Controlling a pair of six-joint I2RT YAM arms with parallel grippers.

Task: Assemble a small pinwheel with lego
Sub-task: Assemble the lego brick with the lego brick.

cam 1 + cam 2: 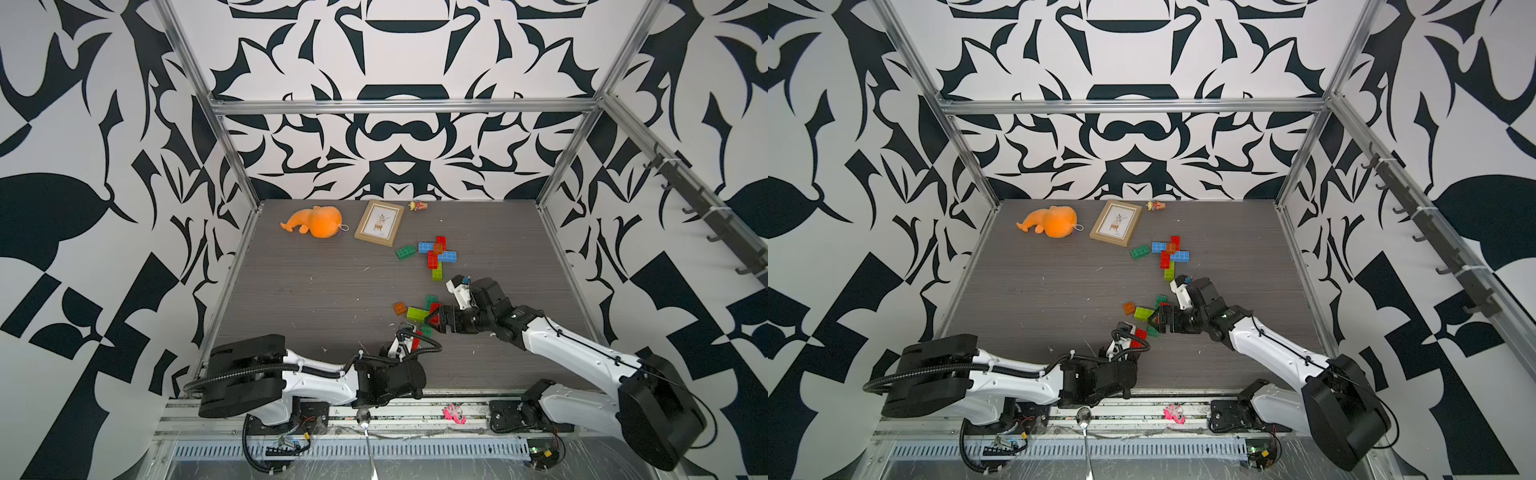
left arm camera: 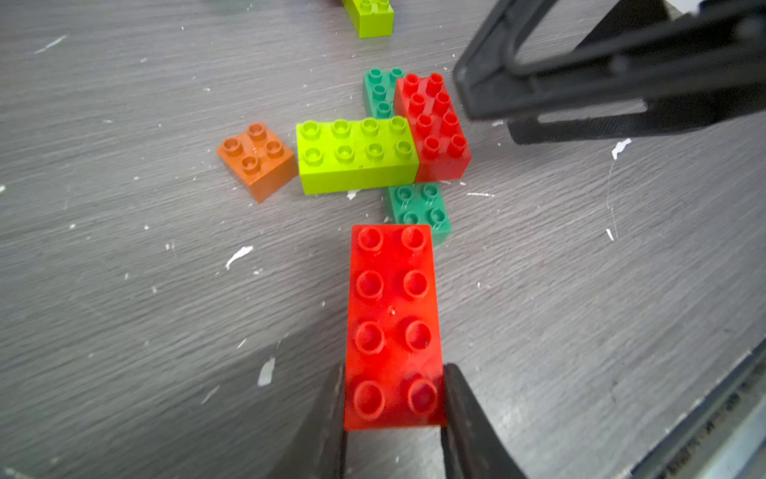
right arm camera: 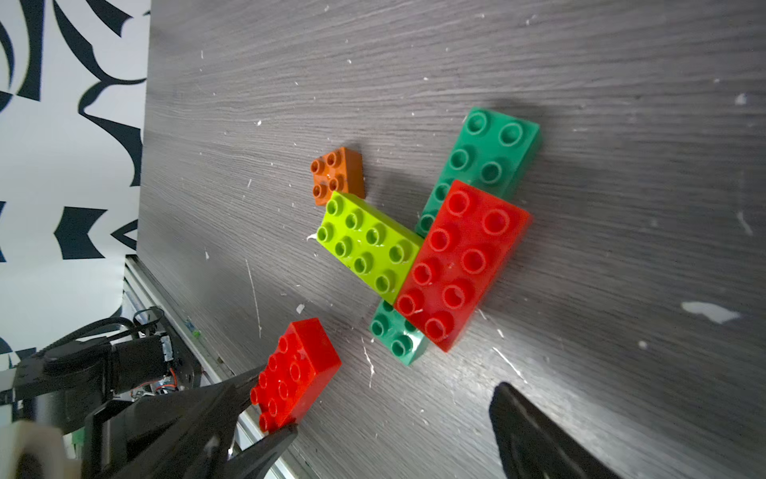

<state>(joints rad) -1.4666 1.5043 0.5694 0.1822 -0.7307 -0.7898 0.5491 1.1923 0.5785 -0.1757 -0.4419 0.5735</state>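
On a grey, white-flecked tabletop (image 2: 124,207) between black-and-white patterned walls (image 1: 395,145), the left gripper (image 2: 393,398) pinches a red brick (image 2: 393,315) just short of a loose lego cluster (image 2: 356,153); the right gripper (image 1: 431,321) gapes empty beside it.

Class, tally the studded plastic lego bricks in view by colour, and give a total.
Red studded plastic bricks: 4
Blue plastic bricks: 2
Dark green plastic bricks: 3
Lime green plastic bricks: 2
Orange-brown square plastic bricks: 2
Total: 13
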